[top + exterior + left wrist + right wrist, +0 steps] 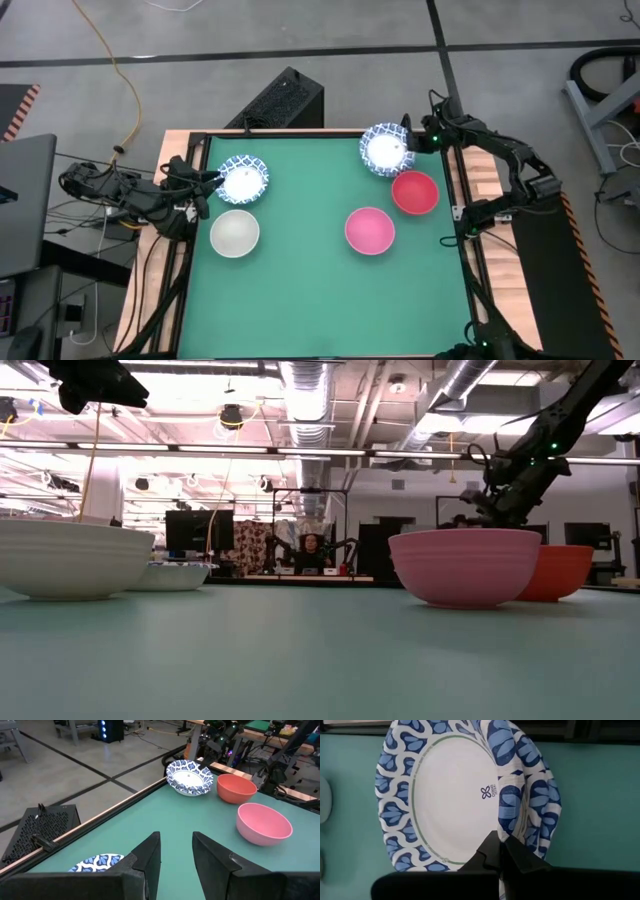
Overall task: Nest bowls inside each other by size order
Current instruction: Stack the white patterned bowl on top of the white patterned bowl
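Note:
A blue-patterned white bowl (385,148) stands near the table's far edge, and my right gripper (405,145) is shut on its rim. In the right wrist view (455,795) a second patterned rim overlaps it on one side. Another blue-patterned bowl (243,178) rests on its base at the far left. My left gripper (176,855) is open and empty beside it, at the table's left edge. The off-white bowl (234,233), the pink bowl (370,230) and the red bowl (414,192) stand upright on the green table. My right gripper pinches the blue-patterned rim (509,836) between its two fingers, on the bowl's right-hand side. The fingers come from the table's right side. In the left wrist view the bowl (190,777) sits tilted, and its base seems to rest on the table.
The table has a raised dark frame (300,135) with wooden borders around it. The red bowl stands close to the held bowl, on its near side. In the low view the pink bowl (465,565) hides the held bowl. Bare green surface (320,310) lies toward the near edge.

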### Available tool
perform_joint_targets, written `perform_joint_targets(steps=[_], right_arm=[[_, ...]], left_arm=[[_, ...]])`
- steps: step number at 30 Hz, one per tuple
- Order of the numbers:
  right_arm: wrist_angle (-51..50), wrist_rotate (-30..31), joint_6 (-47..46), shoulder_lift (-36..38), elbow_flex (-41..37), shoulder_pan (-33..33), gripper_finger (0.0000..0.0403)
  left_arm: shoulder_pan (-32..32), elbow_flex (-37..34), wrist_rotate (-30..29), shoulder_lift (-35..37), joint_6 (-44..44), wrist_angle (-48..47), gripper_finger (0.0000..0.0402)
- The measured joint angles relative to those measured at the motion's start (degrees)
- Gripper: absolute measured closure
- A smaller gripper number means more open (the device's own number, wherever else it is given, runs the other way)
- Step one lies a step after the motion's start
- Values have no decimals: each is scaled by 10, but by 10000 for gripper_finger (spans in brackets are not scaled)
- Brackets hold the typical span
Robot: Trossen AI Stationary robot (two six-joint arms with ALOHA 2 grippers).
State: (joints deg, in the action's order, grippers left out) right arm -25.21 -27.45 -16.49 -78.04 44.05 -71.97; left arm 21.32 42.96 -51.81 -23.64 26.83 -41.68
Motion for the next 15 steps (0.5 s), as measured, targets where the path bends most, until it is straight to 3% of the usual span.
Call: perform_joint_targets(steps=[15], right_arm=[[5,73,-30,0,0,31,387]], left_arm=[[0,0,0,0,0,0,300]])
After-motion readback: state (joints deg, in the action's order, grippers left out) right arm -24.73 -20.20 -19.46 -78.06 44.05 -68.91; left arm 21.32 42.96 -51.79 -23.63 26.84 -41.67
